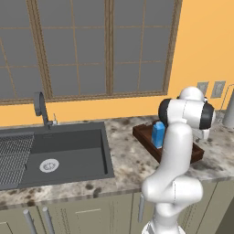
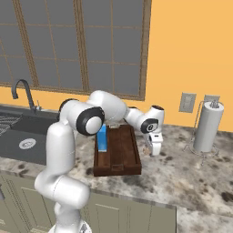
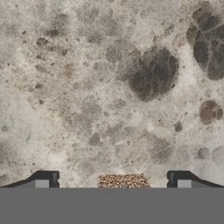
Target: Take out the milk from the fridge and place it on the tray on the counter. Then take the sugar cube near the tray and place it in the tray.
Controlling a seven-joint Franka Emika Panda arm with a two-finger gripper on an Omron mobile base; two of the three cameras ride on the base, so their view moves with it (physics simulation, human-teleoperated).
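Note:
The blue milk carton (image 2: 102,138) (image 1: 158,134) stands upright at the left end of the dark brown tray (image 2: 119,159) (image 1: 142,134) on the speckled counter (image 2: 182,175). My gripper (image 2: 154,149) hangs low over the counter just right of the tray, pointing down. In the hand view the gripper (image 3: 113,180) is open, and the tan speckled sugar cube (image 3: 123,180) lies on the counter (image 3: 109,87) between the two dark fingertips (image 3: 43,179), apart from both. The same sugar cube (image 2: 146,149) shows as a small tan speck beside the tray's right rim. The fridge is out of view.
A dark grey sink (image 1: 55,155) with a faucet (image 1: 41,107) lies to the left of the tray. A paper towel roll (image 2: 207,127) on its stand rises at the right near the wall outlets (image 2: 187,102). Windows run along the back wall.

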